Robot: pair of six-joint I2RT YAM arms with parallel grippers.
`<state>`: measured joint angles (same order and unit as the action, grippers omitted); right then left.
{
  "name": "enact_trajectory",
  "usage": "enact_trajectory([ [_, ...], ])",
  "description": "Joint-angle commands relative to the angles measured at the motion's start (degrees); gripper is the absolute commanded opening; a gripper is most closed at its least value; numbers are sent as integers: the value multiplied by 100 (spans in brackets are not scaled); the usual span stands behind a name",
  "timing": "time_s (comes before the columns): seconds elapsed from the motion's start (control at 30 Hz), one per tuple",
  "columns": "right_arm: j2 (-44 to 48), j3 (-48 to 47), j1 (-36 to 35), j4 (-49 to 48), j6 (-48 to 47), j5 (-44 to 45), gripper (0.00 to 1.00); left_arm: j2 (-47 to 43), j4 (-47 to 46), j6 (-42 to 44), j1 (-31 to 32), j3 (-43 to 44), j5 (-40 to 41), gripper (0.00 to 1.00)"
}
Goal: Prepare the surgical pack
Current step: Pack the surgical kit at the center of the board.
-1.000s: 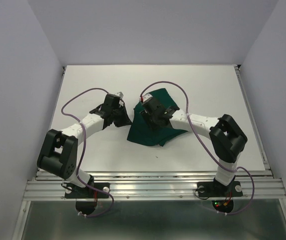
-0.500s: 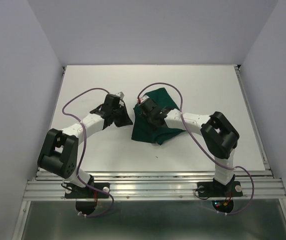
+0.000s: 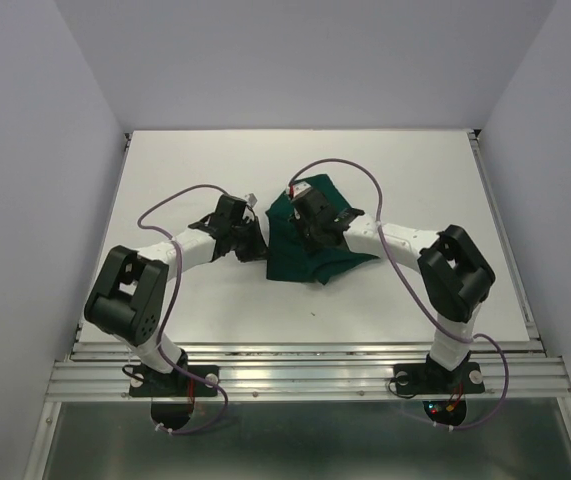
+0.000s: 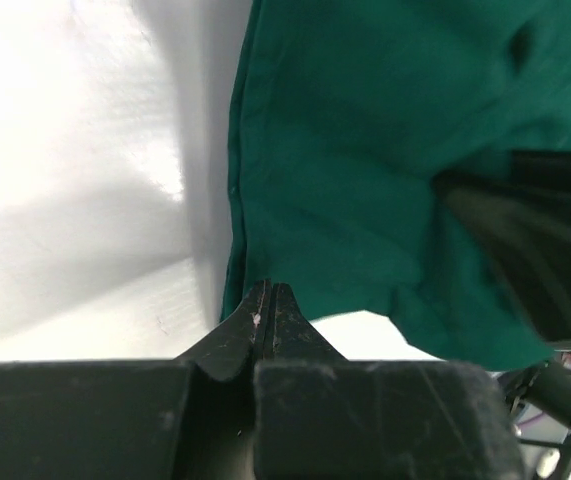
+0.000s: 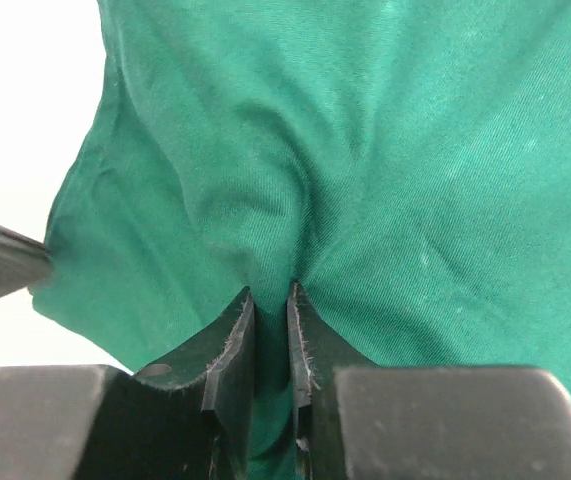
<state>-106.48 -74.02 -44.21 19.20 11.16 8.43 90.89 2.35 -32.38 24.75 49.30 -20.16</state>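
Observation:
The surgical pack shows only as its dark green drape, bunched into a heap at the middle of the white table. In the right wrist view the drape fills the frame, and my right gripper is shut on a raised fold of it. From above, the right gripper sits on top of the heap. My left gripper is at the heap's left edge. Its jaws are pressed together where the hem of the drape runs in behind the tips. Whatever lies under the cloth is hidden.
Pale walls close in the table on the left, back and right. A metal rail carrying both arm bases runs along the near edge. Purple cables loop above each forearm. The left gripper's dark finger touches the drape's corner in the right wrist view.
The right gripper has closed down onto a fold of the drape. The left arm has shifted slightly right and nearer, and the drape has bunched tighter between the two grippers.

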Motion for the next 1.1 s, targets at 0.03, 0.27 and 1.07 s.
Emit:
enact_trajectory([
  [0.03, 593, 1, 52, -628, 580, -535, 1, 69, -339, -49, 153, -17, -199, 0],
  [0.27, 654, 63, 105, -734, 809, -790, 1, 271, -489, -93, 205, 71, -286, 0],
  [1.07, 1058, 397, 211, -1489, 1784, -1369, 1, 1062, -1789, -611, 522, 450, -382, 0],
])
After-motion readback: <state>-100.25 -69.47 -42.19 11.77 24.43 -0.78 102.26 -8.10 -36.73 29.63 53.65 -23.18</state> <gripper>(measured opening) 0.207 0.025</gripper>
